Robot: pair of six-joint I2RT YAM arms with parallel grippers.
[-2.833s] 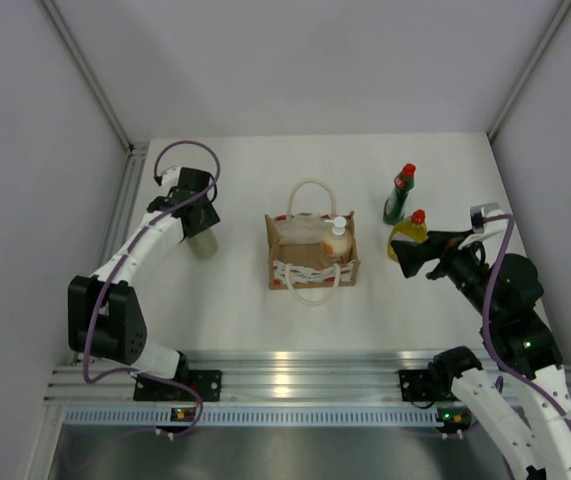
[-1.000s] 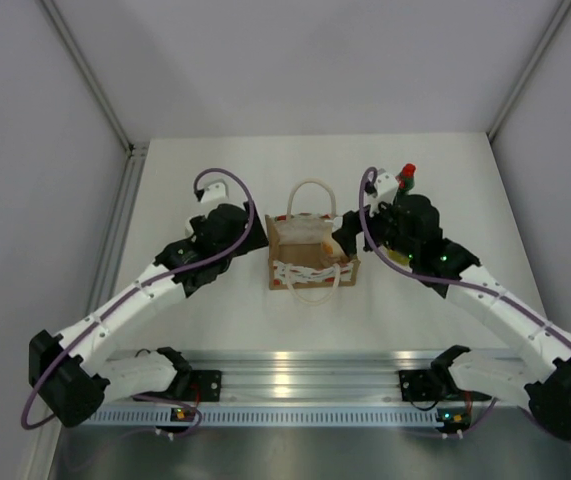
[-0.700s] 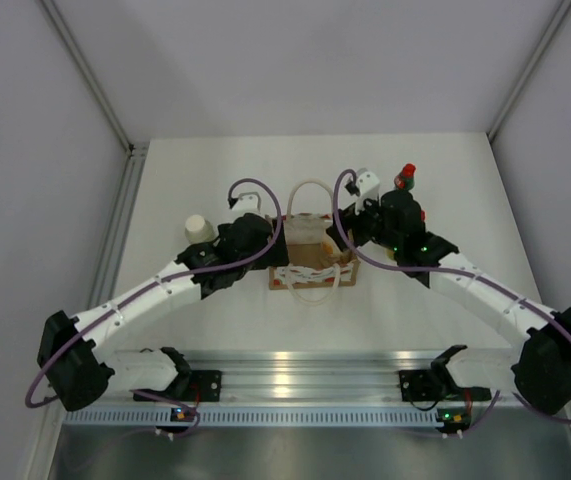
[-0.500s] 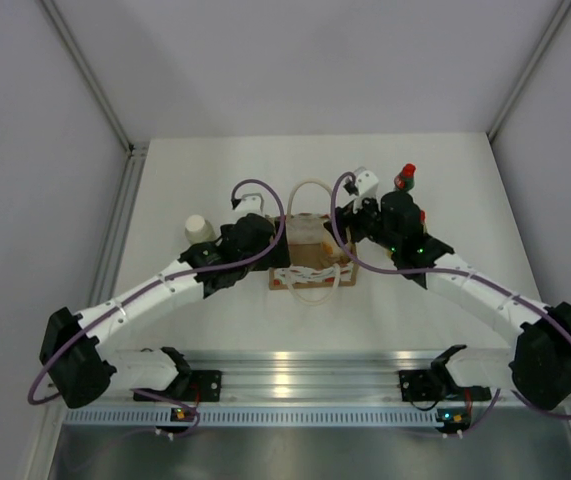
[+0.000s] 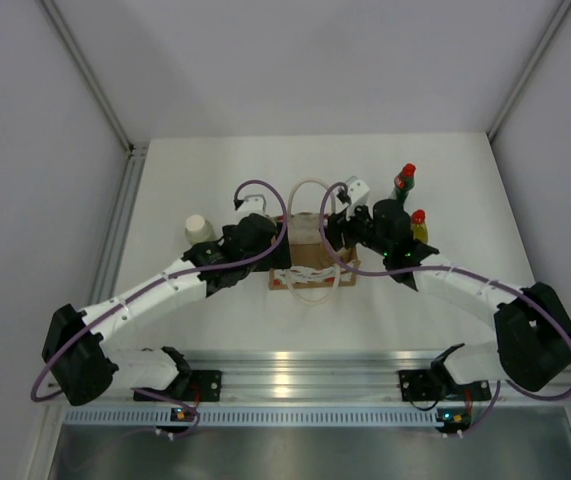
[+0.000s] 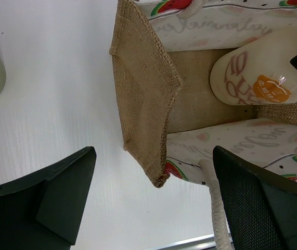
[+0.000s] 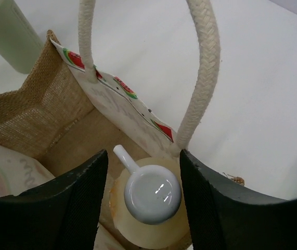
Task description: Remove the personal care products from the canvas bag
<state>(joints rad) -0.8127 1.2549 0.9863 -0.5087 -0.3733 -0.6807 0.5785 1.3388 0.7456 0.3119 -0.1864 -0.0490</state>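
Right tool [image 7: 143, 156] has dropped into the boxy tan canvas bag [image 7: 60, 104] at mid-frame, narrowing around the cream white-pump bottle [image 7: 152, 194]; whether it grips yet, I cannot tell. Left tool [image 6: 153, 156], wide open, straddles the bag's end wall. Likely the last product to lift.

White table [image 5: 215, 170], canvas bag [image 5: 310, 258], three bottles [image 5: 198, 229]

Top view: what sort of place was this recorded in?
Most likely a lab robot cell, not a home: a white table boxed in by blank grey panels, a metal rail at its near edge carrying two robot arms, and only a canvas bag and a few bottles set out.
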